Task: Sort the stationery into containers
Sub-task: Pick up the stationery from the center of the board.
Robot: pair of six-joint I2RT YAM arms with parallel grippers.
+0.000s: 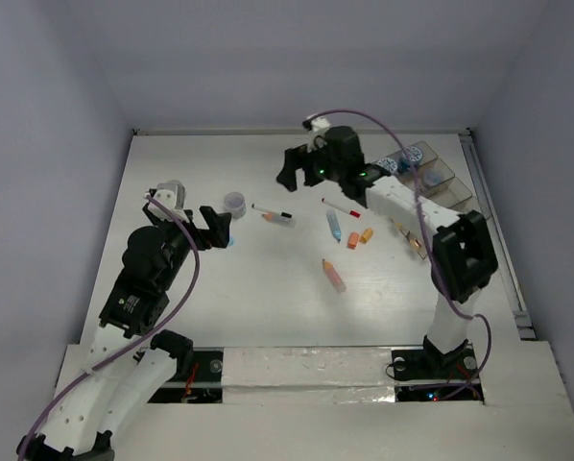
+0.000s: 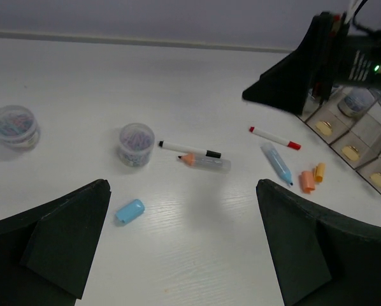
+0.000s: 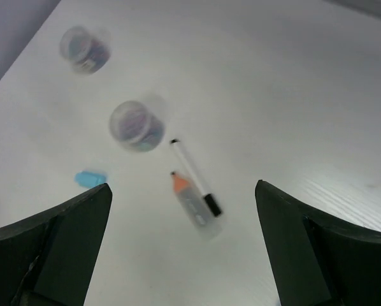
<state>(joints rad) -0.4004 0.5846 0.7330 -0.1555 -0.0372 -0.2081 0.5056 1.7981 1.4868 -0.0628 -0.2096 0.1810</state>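
My left gripper (image 1: 218, 229) is open and empty, high over the table; in its wrist view (image 2: 183, 248) a light-blue eraser (image 2: 129, 211) lies just inside its left finger. My right gripper (image 1: 290, 171) is open and empty, hovering (image 3: 183, 248) above a white pen with a black cap (image 3: 192, 176) and a clear marker with an orange tip (image 3: 194, 204). Two round jars (image 2: 136, 144) (image 2: 14, 125) stand on the left. A red-capped white pen (image 1: 341, 207), a blue stick (image 1: 333, 226), two orange sticks (image 1: 353, 240) and a pink stick (image 1: 334, 276) lie mid-table.
The smoky organiser tray (image 1: 439, 179) stands at the far right, with small things in some compartments (image 2: 352, 152). The right arm's forearm (image 1: 402, 204) reaches across in front of it. Grey walls close in the white table on three sides.
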